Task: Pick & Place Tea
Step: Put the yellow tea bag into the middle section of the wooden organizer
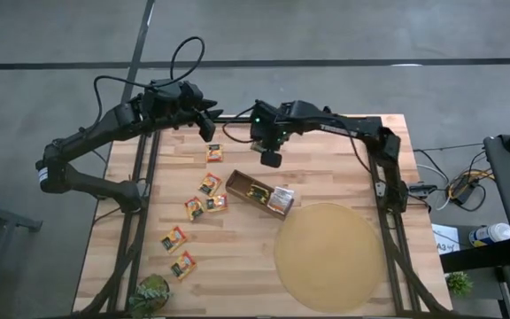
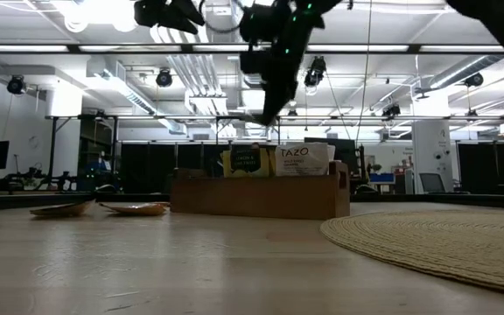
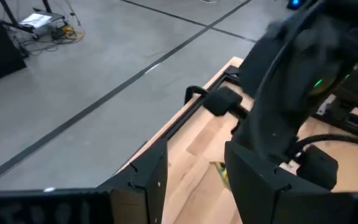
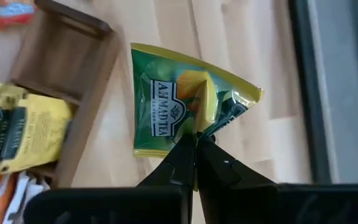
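My right gripper [image 4: 196, 149] is shut on a green-yellow tea sachet [image 4: 176, 102] and hovers over the table's far middle [image 1: 271, 158], just beyond the brown wooden box [image 1: 259, 190]. The box holds several upright sachets [image 2: 274, 160]. Several more sachets lie flat on the table left of the box [image 1: 209, 183], one nearer the far edge [image 1: 213, 153]. My left gripper [image 3: 194, 186] is open, raised over the table's far left edge [image 1: 206, 122], and holds nothing; one sachet [image 3: 219, 174] shows between its fingers, far below. My right gripper pinches the green-yellow sachet between its two fingertips [image 4: 182, 158] at one edge, near a corner [image 4: 199, 127], where the foil is creased. The fingers point down from above. The sachet hangs below them, lifted clear of the table beside the box's end [image 4: 67, 56].
A big round tan mat [image 1: 330, 255] covers the table's near right part. A small green plant [image 1: 151, 294] stands at the near left corner. Bare wood [image 1: 326, 151] lies between the box and the far right edge. Black frame rails [image 1: 388, 213] run along both sides.
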Controlling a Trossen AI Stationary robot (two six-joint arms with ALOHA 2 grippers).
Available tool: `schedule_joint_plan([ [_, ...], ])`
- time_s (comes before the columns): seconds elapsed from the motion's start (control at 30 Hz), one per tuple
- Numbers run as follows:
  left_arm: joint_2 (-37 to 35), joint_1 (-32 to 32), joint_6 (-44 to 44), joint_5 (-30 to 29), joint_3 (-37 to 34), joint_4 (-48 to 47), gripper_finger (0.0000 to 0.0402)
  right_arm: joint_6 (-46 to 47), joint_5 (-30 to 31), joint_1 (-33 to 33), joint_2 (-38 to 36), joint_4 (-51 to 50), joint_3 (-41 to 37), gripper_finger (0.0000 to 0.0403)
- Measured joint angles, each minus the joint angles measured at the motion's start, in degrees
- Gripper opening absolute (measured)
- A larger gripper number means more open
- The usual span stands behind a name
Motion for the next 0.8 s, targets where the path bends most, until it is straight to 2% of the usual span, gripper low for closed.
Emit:
schedule_joint_plan([
  [0.23, 0.1, 0.0, -4.8, 0.8, 0.0, -0.1, 0.0157, -9.6, 10.1, 3.9, -6.6, 0.8, 0.1, 0.0008],
  [0.5, 3.1, 0.0, -10.2, 7.4, 0.0, 0.4, 0.02, -20.4, 25.8, 9.6, -10.0, 6.1, 1.0, 0.0008],
  [0.63, 5.1, -0.4, -11.8, 9.7, 0.0, 1.4, 0.0214, -22.3, 29.9, 11.0, -10.1, 7.6, 1.5, 0.0008],
  [0.8, 7.5, -1.2, -12.9, 9.9, 0.0, 2.2, 0.0216, -22.5, 32.6, 11.9, -10.0, 9.6, 1.4, 0.0008],
])
